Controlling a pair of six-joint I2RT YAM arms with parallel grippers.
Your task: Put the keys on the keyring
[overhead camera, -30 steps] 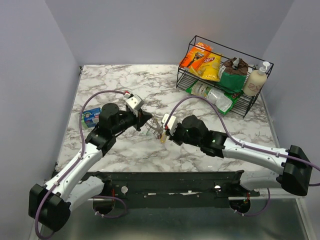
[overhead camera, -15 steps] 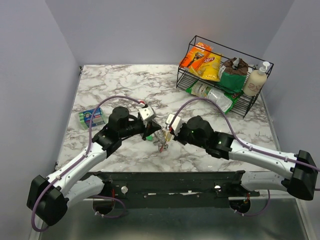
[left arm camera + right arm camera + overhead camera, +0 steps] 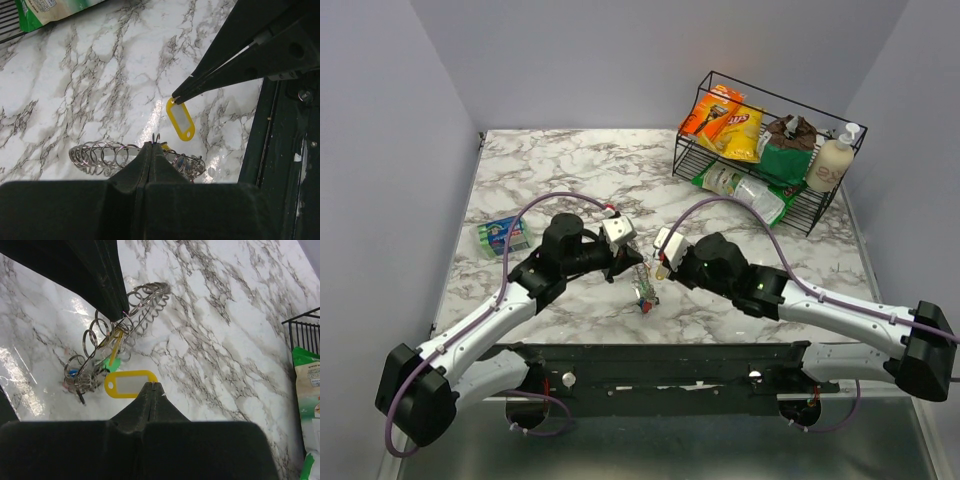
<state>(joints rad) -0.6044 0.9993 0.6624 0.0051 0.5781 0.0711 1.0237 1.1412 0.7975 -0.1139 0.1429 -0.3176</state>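
The left gripper (image 3: 152, 146) is clenched on the keyring (image 3: 105, 154) near its middle, so the coiled ring's long axis runs crosswise to its fingers and spills out to either side. The right gripper (image 3: 152, 386) is pinched shut on one end of a yellow tag (image 3: 127, 384). From the right gripper the ring lies just ahead and to the left, apart from the tag, slanting from near-left to far-right. The other keys (image 3: 79, 382) bunch at its near-left end. The right arm looks the one to carry the tag forward; where the ring opens I cannot tell
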